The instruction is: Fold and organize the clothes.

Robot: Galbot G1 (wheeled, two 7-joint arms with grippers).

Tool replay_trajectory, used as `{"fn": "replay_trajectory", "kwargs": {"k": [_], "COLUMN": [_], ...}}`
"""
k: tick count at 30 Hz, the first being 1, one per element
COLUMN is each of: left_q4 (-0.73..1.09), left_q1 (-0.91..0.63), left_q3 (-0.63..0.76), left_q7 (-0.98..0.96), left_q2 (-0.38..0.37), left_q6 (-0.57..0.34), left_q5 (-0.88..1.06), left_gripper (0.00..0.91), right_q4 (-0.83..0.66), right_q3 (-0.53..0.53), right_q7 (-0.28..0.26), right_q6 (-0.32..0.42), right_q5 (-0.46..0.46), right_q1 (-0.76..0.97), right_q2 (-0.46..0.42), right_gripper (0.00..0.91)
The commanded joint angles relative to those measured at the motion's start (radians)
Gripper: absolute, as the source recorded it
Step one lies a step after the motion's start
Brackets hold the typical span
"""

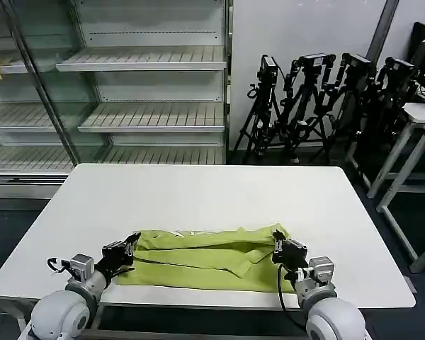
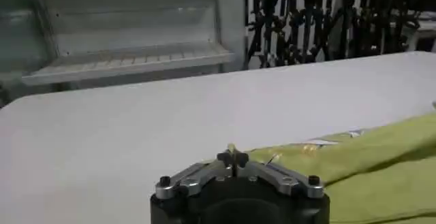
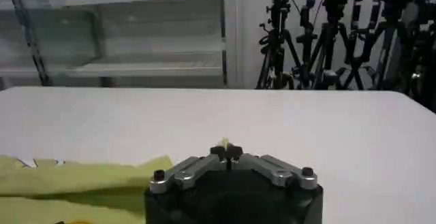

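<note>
Your left gripper (image 1: 129, 246) has its fingers pinched on the T-shirt (image 1: 205, 258) at its left end; your right gripper (image 1: 278, 247) pinches the right end. Both arms reach low from the frame's bottom corners. The lime shirt lies folded in a rumpled band along the white surface's (image 1: 198, 198) near edge.

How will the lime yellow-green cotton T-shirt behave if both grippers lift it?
The lime yellow-green cotton T-shirt is probably floppy: it lies creased on the white table. Pinched by the left gripper and right gripper, its middle would likely sag. It looks light.
</note>
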Motion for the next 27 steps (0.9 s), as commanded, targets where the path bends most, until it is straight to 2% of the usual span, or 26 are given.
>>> {"fn": "replay_trajectory", "kwargs": {"k": [1, 13, 14, 15, 16, 23, 27], "left_q4": [-0.012, -0.009, -0.008, -0.007, -0.008, -0.098, -0.165], "left_q1": [0.009, 0.03, 0.032, 0.034, 0.038, 0.072, 0.101], "left_q3": [-0.006, -0.005, -0.004, -0.004, -0.005, -0.055, -0.046], "left_q7": [0.0, 0.0, 0.0, -0.002, -0.004, -0.06, -0.173], "left_q2": [0.003, 0.006, 0.007, 0.007, 0.007, -0.013, -0.034], "left_q6": [0.002, 0.002, 0.004, 0.005, 0.005, 0.009, 0.015], "left_q5": [-0.003, 0.006, 0.017, 0.028, 0.032, 0.039, -0.032], "left_gripper": [0.02, 0.02, 0.675, 0.907, 0.907, 0.907, 0.907], "right_q4": [0.054, -0.008, -0.015, -0.018, -0.022, 0.009, 0.029], "right_q3": [0.017, -0.01, -0.01, -0.01, -0.006, 0.056, 0.079], "right_q7": [0.001, 0.001, 0.001, 0.001, 0.0, -0.005, -0.01], "right_q6": [-0.001, 0.014, 0.015, 0.018, 0.022, 0.043, 0.05], "right_q5": [-0.005, -0.04, -0.048, -0.048, -0.047, -0.043, -0.041], "right_q1": [-0.027, -0.073, -0.071, -0.07, -0.068, -0.083, -0.102], "right_q2": [-0.004, 0.002, 0.003, 0.005, 0.005, 0.001, -0.001], "right_gripper": [0.0, 0.0, 0.222, 0.836, 0.907, 0.907, 0.907]}}
